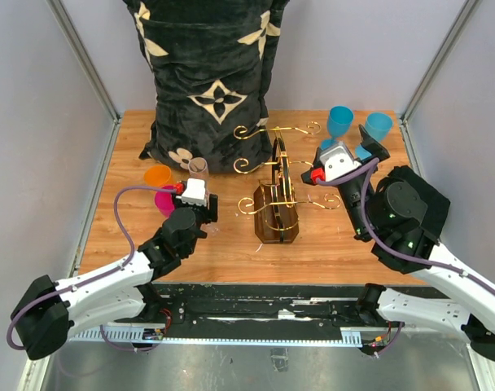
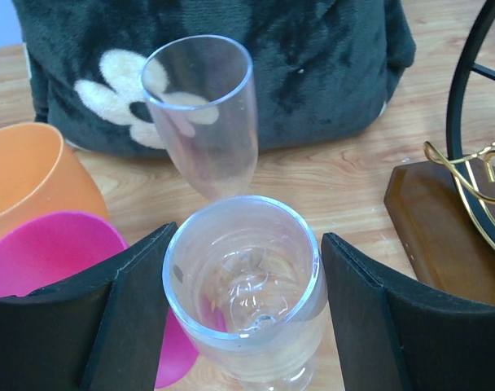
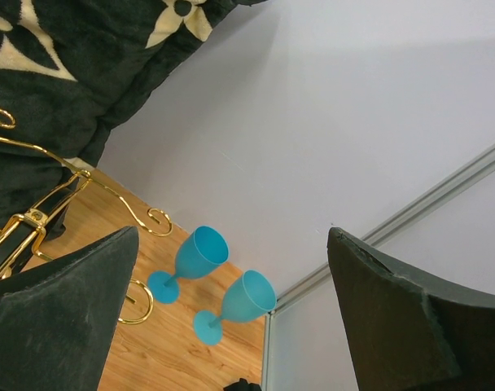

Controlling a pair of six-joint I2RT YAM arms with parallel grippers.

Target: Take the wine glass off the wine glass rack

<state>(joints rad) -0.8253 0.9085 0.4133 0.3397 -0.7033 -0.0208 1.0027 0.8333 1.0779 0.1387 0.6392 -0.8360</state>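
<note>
Wine glass (image 2: 243, 285), a clear one, sits between the fingers of the left end effector (image 2: 247, 240), which closes on its bowl from both sides. It is over the left half of the counter (image 1: 231, 244), well apart from the wine glass rack (image 1: 276, 204) in the middle. A pink cup (image 2: 52, 252) stands just beside the wine glass. The right end effector (image 3: 233, 236) is wide and holds nothing, near the far right corner.

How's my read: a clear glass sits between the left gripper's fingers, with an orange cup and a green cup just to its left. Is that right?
Not quite. The cup next to the orange cup is a pink cup, not a green one, as the left wrist view shows. The rest holds: the clear glass sits between the fingers of the left gripper, and both cups are to its left.
</note>
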